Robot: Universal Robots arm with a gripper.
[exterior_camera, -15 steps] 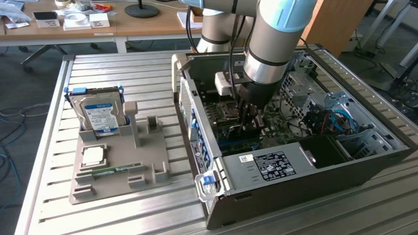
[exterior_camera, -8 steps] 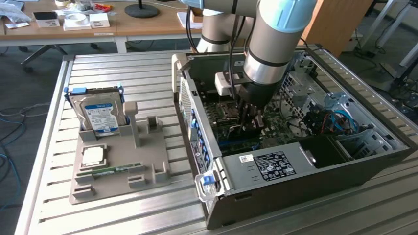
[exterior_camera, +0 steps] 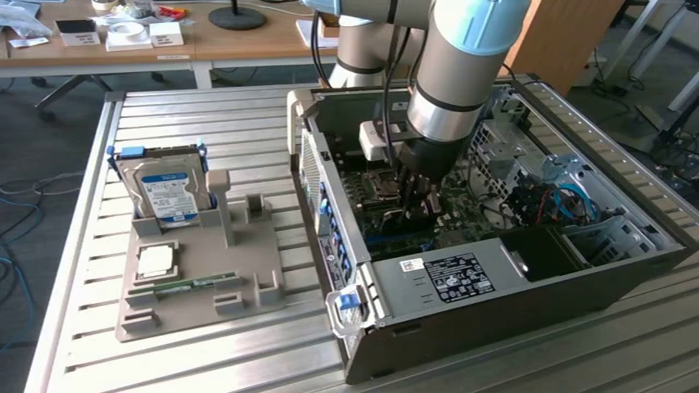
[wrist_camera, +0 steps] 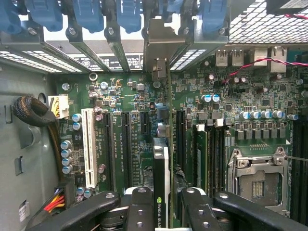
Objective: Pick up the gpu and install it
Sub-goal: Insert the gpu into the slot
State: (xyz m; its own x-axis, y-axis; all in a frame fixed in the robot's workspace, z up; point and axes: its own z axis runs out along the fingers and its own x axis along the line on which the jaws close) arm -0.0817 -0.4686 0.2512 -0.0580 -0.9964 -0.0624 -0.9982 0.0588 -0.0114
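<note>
The gpu (wrist_camera: pixel 161 175) is a thin dark card seen edge-on, with a green-and-white logo strip on its near end and a pale metal bracket (wrist_camera: pixel 159 45) at the far end, by the case's rear slot openings. My gripper (wrist_camera: pixel 161 204) is shut on it, one black finger (wrist_camera: pixel 138 207) on each side. The card stands upright over the green motherboard (wrist_camera: pixel 231 120), in line with the black expansion slots (wrist_camera: pixel 126 144). In the exterior view the arm reaches down into the open computer case (exterior_camera: pixel 492 327), with the gripper (exterior_camera: pixel 421 201) low over the board.
A white slot (wrist_camera: pixel 88 147), an open processor socket (wrist_camera: pixel 257 178), blue slot latches (wrist_camera: pixel 86 14) and cable bundles (wrist_camera: pixel 33 113) surround the card. Outside the case, a grey holder tray (exterior_camera: pixel 245 282) carries a hard drive (exterior_camera: pixel 164 188), a processor chip (exterior_camera: pixel 155 260) and a memory stick (exterior_camera: pixel 180 286).
</note>
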